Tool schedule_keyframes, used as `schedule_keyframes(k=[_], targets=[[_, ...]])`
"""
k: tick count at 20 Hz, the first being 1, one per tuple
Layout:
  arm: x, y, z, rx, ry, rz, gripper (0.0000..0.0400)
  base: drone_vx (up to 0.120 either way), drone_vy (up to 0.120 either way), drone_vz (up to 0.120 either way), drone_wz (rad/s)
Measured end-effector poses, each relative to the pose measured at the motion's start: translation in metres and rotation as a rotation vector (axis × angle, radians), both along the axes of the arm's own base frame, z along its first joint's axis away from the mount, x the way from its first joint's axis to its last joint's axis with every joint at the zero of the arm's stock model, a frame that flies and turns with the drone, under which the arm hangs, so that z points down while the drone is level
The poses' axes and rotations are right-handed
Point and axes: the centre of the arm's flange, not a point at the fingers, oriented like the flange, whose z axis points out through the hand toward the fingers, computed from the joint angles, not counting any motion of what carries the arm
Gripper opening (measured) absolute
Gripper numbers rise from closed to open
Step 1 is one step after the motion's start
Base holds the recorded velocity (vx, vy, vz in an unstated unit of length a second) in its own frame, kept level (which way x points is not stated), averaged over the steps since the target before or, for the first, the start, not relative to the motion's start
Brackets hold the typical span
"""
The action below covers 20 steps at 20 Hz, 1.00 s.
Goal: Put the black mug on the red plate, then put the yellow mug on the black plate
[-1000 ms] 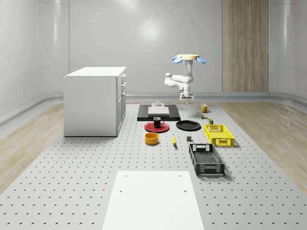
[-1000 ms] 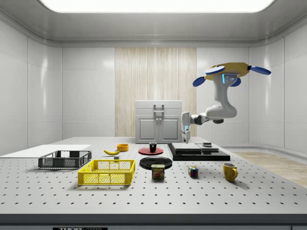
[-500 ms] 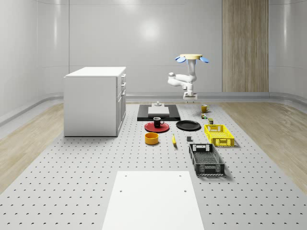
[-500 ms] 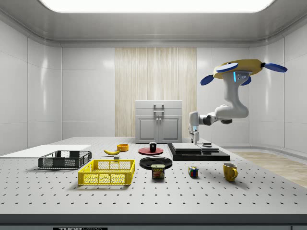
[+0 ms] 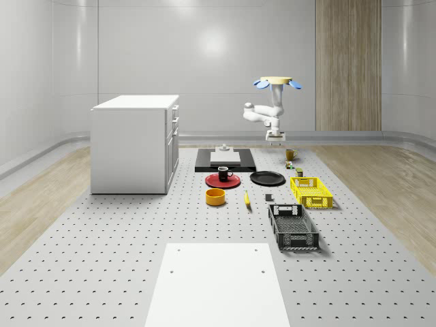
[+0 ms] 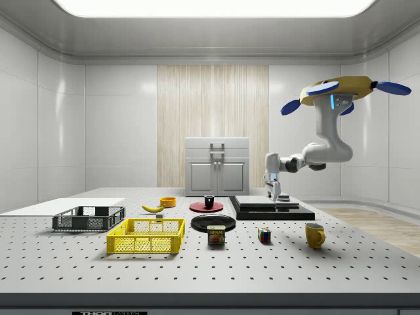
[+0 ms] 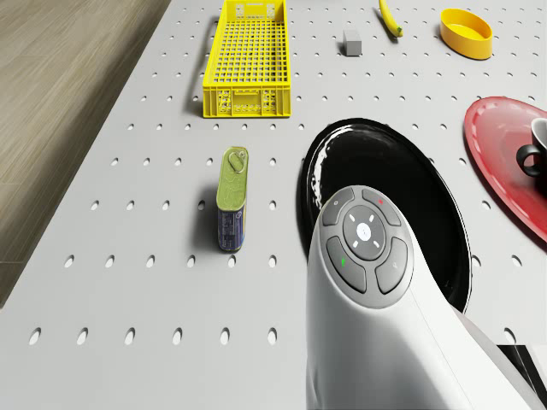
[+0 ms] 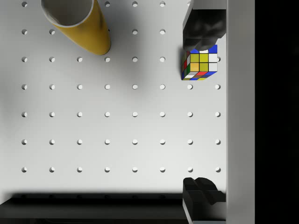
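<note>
The black mug stands on the red plate. Beside it lies the black plate, bare, partly covered by my arm in the drone view. The yellow mug stands upright on the table beyond it. My drone hovers above the table's far part. My gripper hangs open and empty, well above the table near a Rubik's cube, apart from the yellow mug.
A black slab lies under the arm. A food can, yellow basket, black basket, yellow bowl, banana and white cabinet stand around.
Drone and arm have shifted toward the whole-scene view's right, off the black slab's middle and closer to the yellow mug. Nothing on the table has moved.
</note>
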Motion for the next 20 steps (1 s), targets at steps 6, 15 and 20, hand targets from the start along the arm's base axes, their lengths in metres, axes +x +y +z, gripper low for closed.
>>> schedule_keyframes(k=[6, 15, 20], targets=[[0.0000, 0.0000, 0.0000, 0.000, 0.000, 0.000, 0.0400, -0.060, 0.120, 0.000, 0.000], [0.0000, 0.0000, 0.0000, 0.000, 0.000, 0.000, 0.0400, -0.067, 0.120, 0.000, 0.000], [0.0000, 0.0000, 0.0000, 0.000, 0.000, 0.000, 0.0400, -0.120, 0.120, 0.000, 0.000]])
